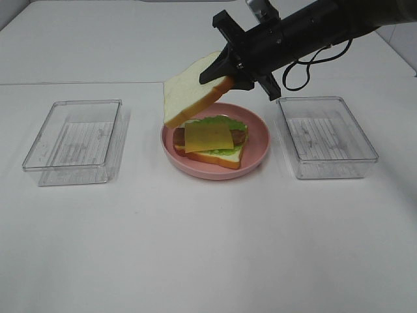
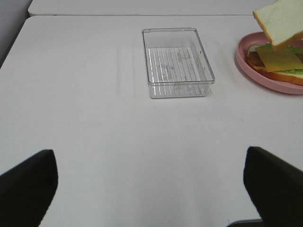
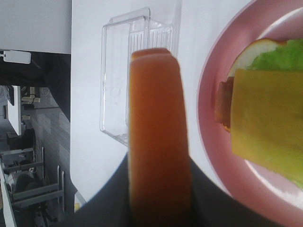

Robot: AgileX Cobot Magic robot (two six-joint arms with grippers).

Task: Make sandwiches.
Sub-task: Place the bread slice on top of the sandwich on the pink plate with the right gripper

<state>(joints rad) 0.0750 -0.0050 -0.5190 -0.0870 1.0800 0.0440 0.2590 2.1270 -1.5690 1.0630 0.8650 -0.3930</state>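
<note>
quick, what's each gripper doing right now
left gripper: open, jaws wide apart, holding nothing
right gripper: shut on the top bread slice, held above the open sandwich

Bright, even light; soft shadows; close bread slice [image 3: 158, 137] blurred.

Right arm [image 1: 319, 26] matte black w/ looped black cable [image 1: 306, 68], angular black hand [image 1: 228, 72] (silver bracket on top).
</note>
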